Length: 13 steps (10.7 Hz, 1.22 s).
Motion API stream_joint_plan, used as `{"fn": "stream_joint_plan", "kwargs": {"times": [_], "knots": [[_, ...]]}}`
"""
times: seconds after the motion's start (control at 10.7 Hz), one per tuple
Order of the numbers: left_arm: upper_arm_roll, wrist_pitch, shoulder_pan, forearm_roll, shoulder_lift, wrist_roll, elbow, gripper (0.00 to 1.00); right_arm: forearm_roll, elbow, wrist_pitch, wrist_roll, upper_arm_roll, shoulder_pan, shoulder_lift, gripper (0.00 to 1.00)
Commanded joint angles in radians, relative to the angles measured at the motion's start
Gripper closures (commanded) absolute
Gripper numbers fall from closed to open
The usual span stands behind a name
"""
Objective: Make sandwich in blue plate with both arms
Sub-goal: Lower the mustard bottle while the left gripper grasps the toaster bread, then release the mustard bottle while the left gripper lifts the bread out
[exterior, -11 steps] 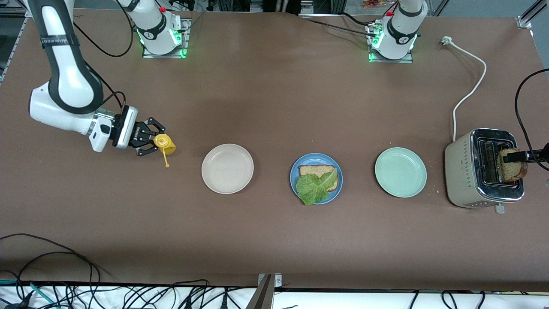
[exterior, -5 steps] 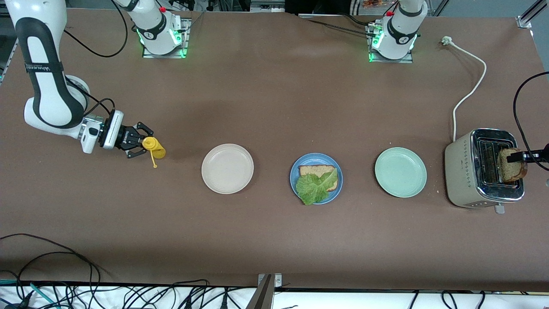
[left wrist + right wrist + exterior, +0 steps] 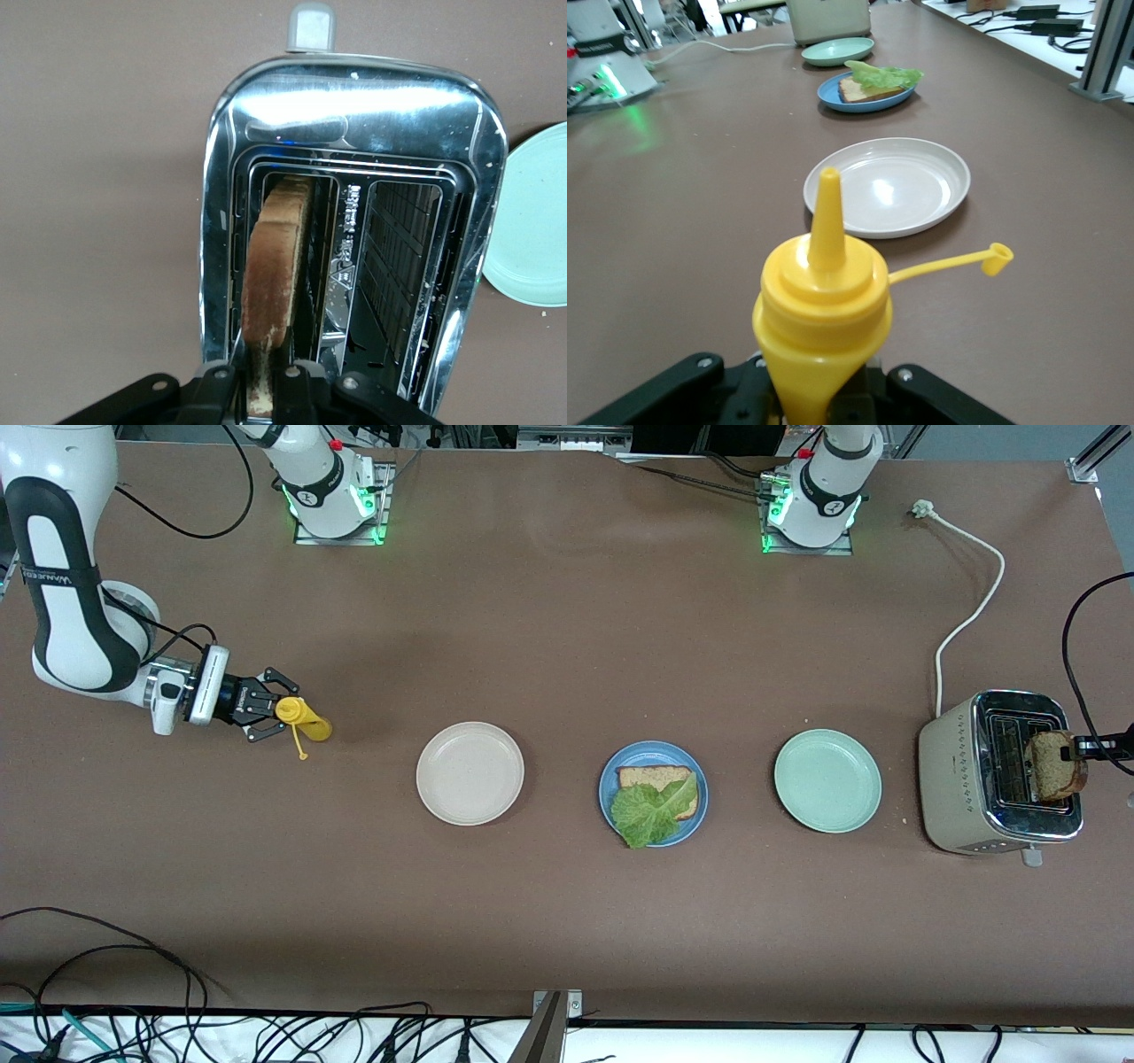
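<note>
Blue plate (image 3: 653, 755): on the tabletop (image 3: 567, 646), midway along the row of three plates; taken here as the landmark. It carries the half-built sandwich, one brown bread slice (image 3: 651, 778) lying flat with a crinkled lettuce leaf (image 3: 647, 813) draped over it, the leaf's edge hanging past the rim toward the front camera. No top slice yet.

Second bread slice (image 3: 1054, 766): well away from the blue plate, toward the left arm's end of the tabletop, standing on edge in a slot of the toaster (image 3: 992, 779). Likely meant as the sandwich's lid.

Left tool (image 3: 261, 382): over the toaster, closed on the upper edge of that slice; the wrist view shows a black finger at each face of the bread. A pinch on the edge suits a straight upward pull clear of the slot.

Pale green plate (image 3: 827, 780): between the blue plate and the toaster, bare.

Beige plate (image 3: 469, 772): beside the blue plate, toward the right arm's end, bare.

Right tool (image 3: 266, 708): well away from the blue plate, past the beige plate, closed around a yellow squeeze bottle (image 3: 306, 722). The bottle's nozzle is uncapped, the cap dangling on its strap, seemingly ready for sauce.

Toaster cord (image 3: 970, 593): white, trailing unplugged away from the front camera.
</note>
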State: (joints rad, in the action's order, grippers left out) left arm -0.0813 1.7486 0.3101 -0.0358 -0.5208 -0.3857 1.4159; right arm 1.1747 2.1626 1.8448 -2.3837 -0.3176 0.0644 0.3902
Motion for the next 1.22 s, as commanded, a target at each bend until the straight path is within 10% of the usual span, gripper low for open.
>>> {"fn": "stream_joint_plan", "kwargs": {"times": [0.0, 0.75, 0.84, 1.12], "knots": [[0.001, -0.018, 0.01, 0.001, 0.021, -0.036, -0.034, 1.0, 0.026, -0.004, -0.067, -0.06, -0.009, -0.018, 0.045, 1.0], [0.02, -0.285, 0.0, 0.008, 0.16, -0.024, -0.137, 1.0, 0.028, -0.024, -0.137, -0.118, -0.035, -0.037, 0.128, 1.0], [0.02, -0.285, -0.009, 0.007, 0.176, -0.022, -0.137, 1.0, 0.028, -0.024, -0.137, -0.118, -0.035, -0.037, 0.128, 0.91], [0.021, -0.285, -0.055, 0.002, 0.182, -0.001, -0.137, 1.0, 0.028, -0.026, -0.134, -0.104, -0.037, -0.037, 0.127, 0.24]]}}
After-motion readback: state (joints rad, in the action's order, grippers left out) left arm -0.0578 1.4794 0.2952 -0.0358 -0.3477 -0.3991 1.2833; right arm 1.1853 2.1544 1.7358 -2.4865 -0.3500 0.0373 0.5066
